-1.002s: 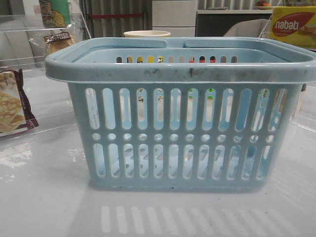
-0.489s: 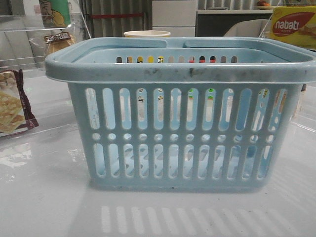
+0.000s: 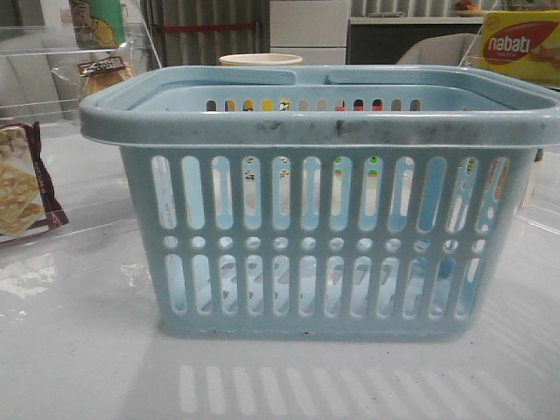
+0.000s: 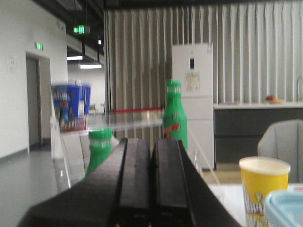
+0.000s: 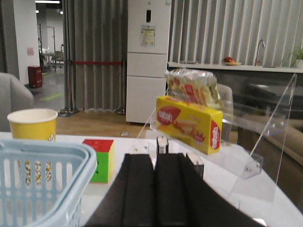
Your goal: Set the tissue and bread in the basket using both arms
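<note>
The light blue basket stands in the middle of the front view, and I see nothing lying in it. Its rim also shows in the right wrist view and at a corner of the left wrist view. The bread, golden-brown in a clear bag with a dark label strip, stands at the far left on a clear shelf. The tissue is not recognisable in any view. My left gripper is shut and empty, held level in the air. My right gripper is shut and empty, to the right of the basket. Neither gripper shows in the front view.
A maroon-edged cracker packet lies at the left. A yellow nabati box sits on a clear shelf at the far right. A yellow cup stands behind the basket, with a colour cube near it. Green bottles stand at the far left.
</note>
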